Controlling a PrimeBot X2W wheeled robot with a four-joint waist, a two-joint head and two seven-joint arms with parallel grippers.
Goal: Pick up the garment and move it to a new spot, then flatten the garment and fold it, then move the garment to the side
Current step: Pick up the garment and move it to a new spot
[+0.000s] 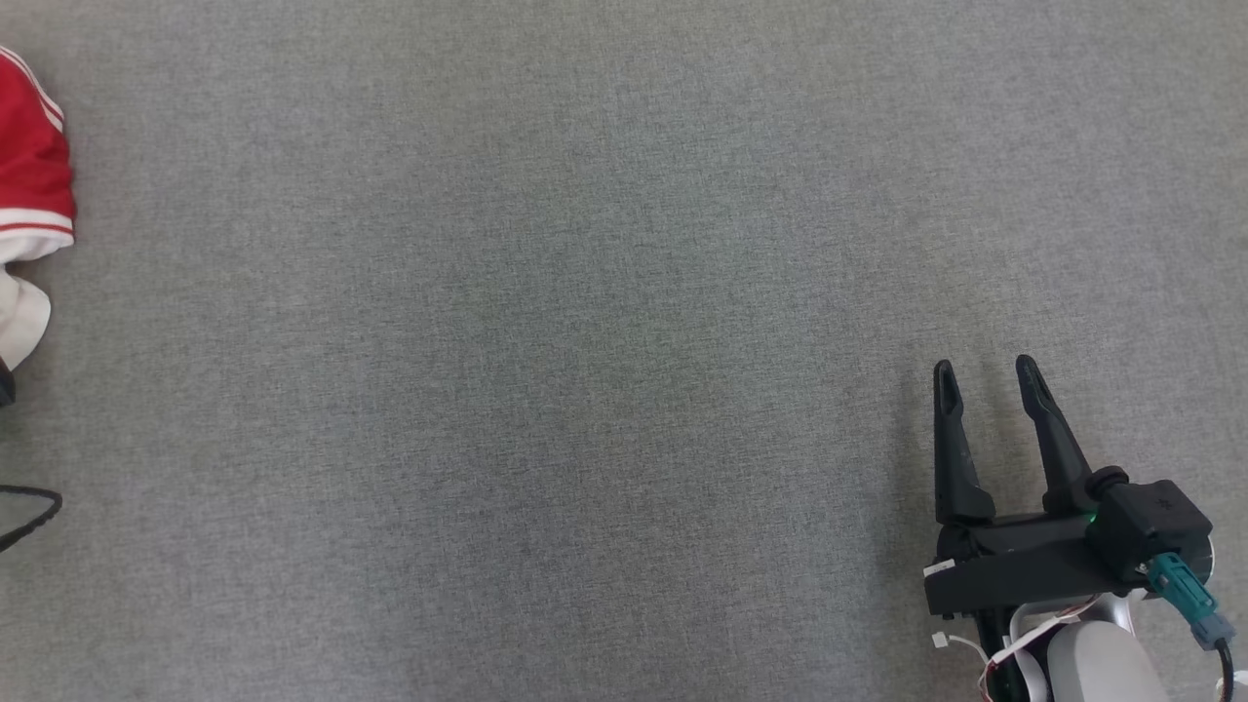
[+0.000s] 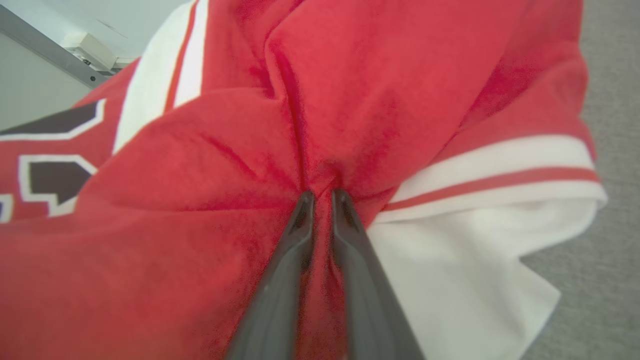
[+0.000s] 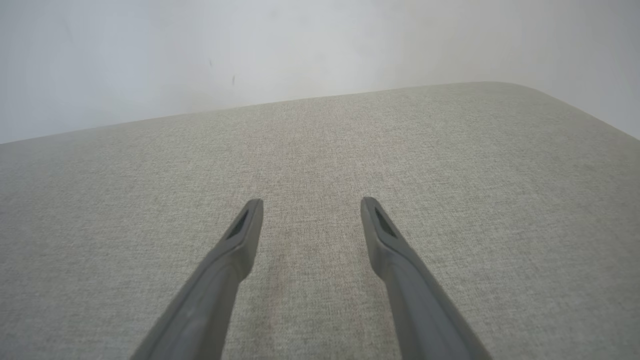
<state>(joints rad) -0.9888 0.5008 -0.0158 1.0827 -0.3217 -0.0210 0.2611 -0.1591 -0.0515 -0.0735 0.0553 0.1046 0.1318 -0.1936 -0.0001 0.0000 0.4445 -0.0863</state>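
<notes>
My left jaws were clenched on a pinch of the red-and-white garment [image 2: 350, 100], with cloth bunched between the fingers [image 2: 282, 285]. My right jaws stood released, hovering over the grey surface [image 1: 585, 341] well away from it. The garment lay crumpled at the far left of the head view. I judged the risk to be the thin pinch: with only a small fold caught, a lift could let it slip or drag one layer. The left wrist view showed the grip itself, whereas the head view gave a mere sliver of cloth.
</notes>
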